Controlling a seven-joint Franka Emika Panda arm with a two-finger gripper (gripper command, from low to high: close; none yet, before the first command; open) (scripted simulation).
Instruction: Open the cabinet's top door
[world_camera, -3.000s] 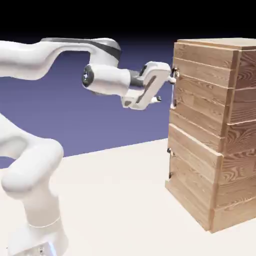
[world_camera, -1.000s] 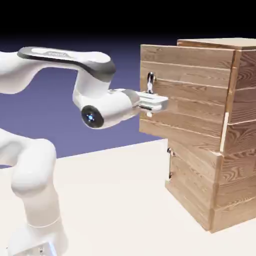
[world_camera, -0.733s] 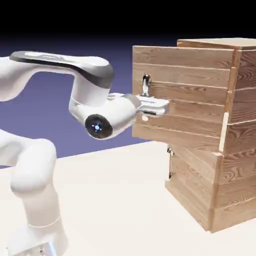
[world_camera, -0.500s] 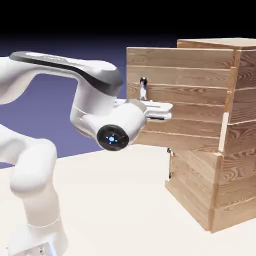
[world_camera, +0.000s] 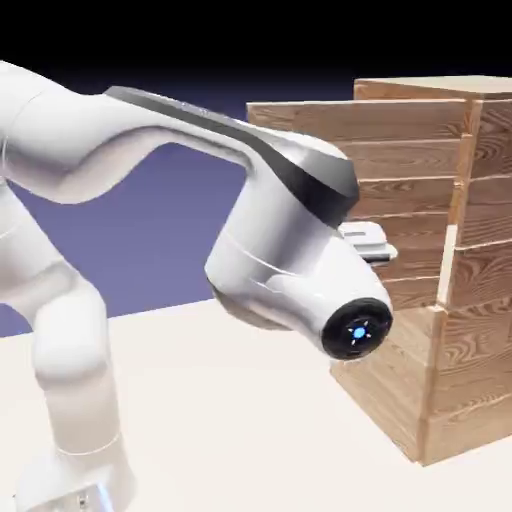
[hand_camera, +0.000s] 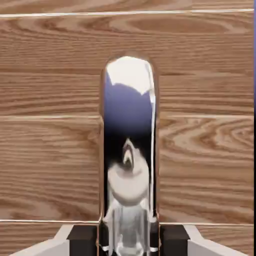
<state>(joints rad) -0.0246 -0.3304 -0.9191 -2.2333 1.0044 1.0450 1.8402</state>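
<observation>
The cabinet (world_camera: 482, 250) of light-brown planks stands at the exterior view's right. Its top door (world_camera: 300, 118) hangs swung out from the front, toward the exterior view's left. My forearm and wrist cover most of the door and hide its handle there; only a bit of the white hand (world_camera: 368, 240) shows against the planks. In the hand view the vertical silver handle (hand_camera: 129, 150) fills the middle, in front of the door's wood (hand_camera: 50, 165). My gripper (hand_camera: 129, 243) is shut on the handle, with a dark pad (hand_camera: 82, 239) on either side of it.
The shorter lower door (world_camera: 385, 395) sits shut under the open one. The pale table (world_camera: 220, 430) stretches from the arm's base to the cabinet's foot. My wrist joint with its blue light (world_camera: 357, 330) bulges toward the camera.
The top door has swung further open toward the exterior view's left. My wrist has rolled forward and down, and now hides the handle in the exterior view. The grip stays shut.
</observation>
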